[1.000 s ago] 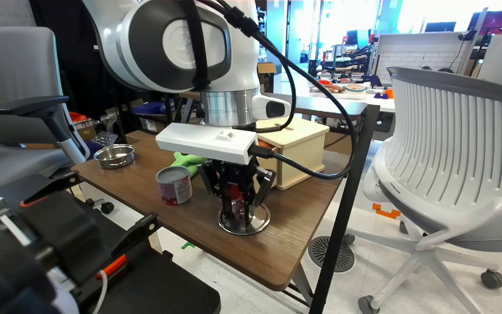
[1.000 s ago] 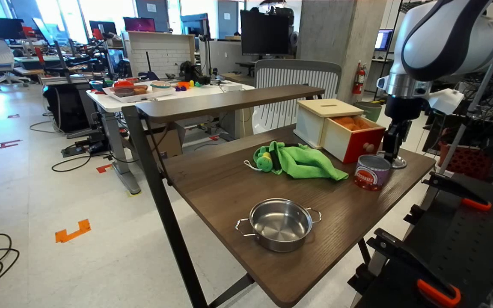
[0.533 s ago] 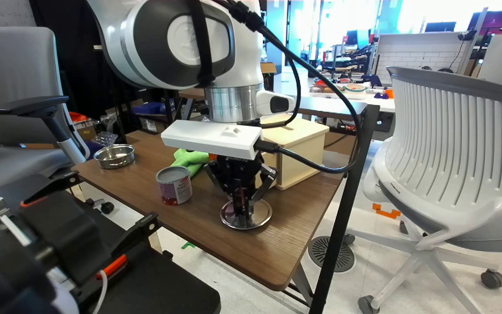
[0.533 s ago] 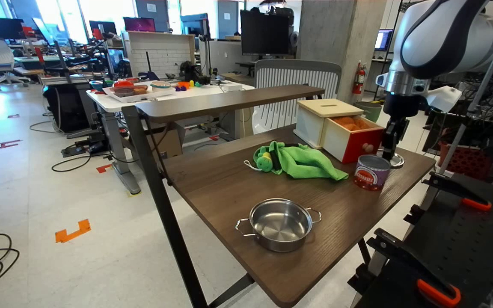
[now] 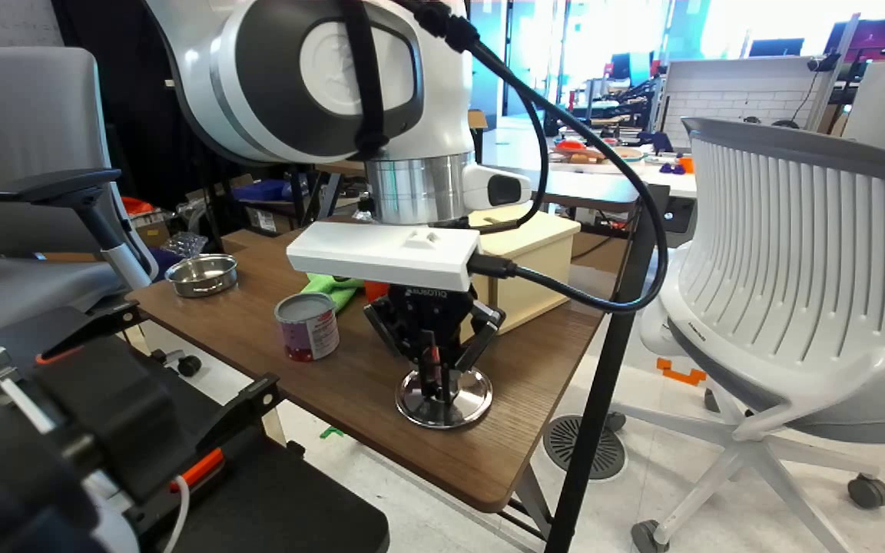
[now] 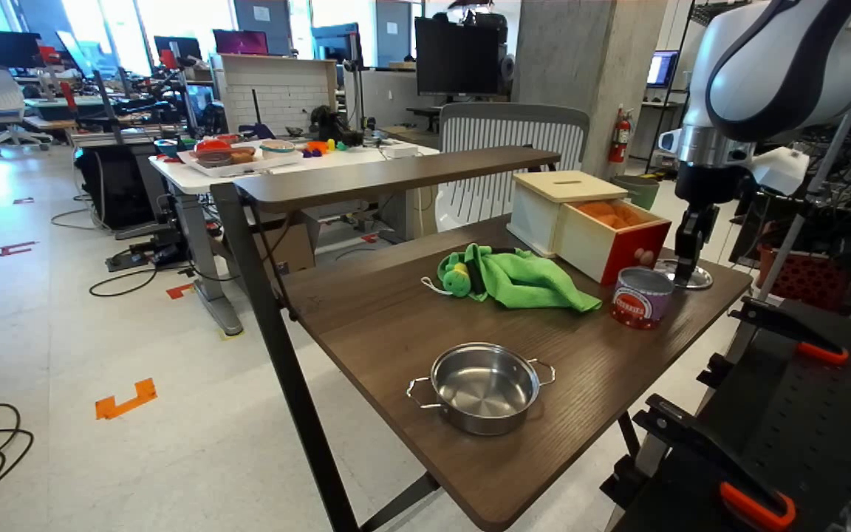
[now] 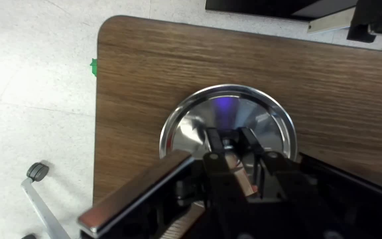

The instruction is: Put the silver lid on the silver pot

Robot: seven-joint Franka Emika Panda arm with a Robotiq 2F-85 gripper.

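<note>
The silver lid (image 5: 475, 395) is a shiny disc near the table's end in both exterior views (image 6: 703, 278). It fills the middle of the wrist view (image 7: 191, 124). My gripper (image 5: 440, 395) points down over its centre, with the fingertips (image 7: 229, 139) close on either side of the small knob. The fingers appear shut on the knob, which they partly hide. I cannot tell whether the lid touches the table. The silver pot (image 6: 486, 423) stands uncovered, with two wire handles, at the opposite end of the table, also in an exterior view (image 5: 200, 286).
A greyish-purple can (image 6: 641, 299) stands beside the lid, on the pot's side. A wooden box (image 6: 536, 214) with an open red-fronted drawer (image 6: 629, 255) is close to the gripper. A green cloth (image 6: 529, 281) lies between box and pot. The table edge (image 7: 95, 132) is near the lid.
The lid and gripper have moved together, first slightly up the picture, then toward the table's near end, away from the can. The pot, can, box and cloth have not moved.
</note>
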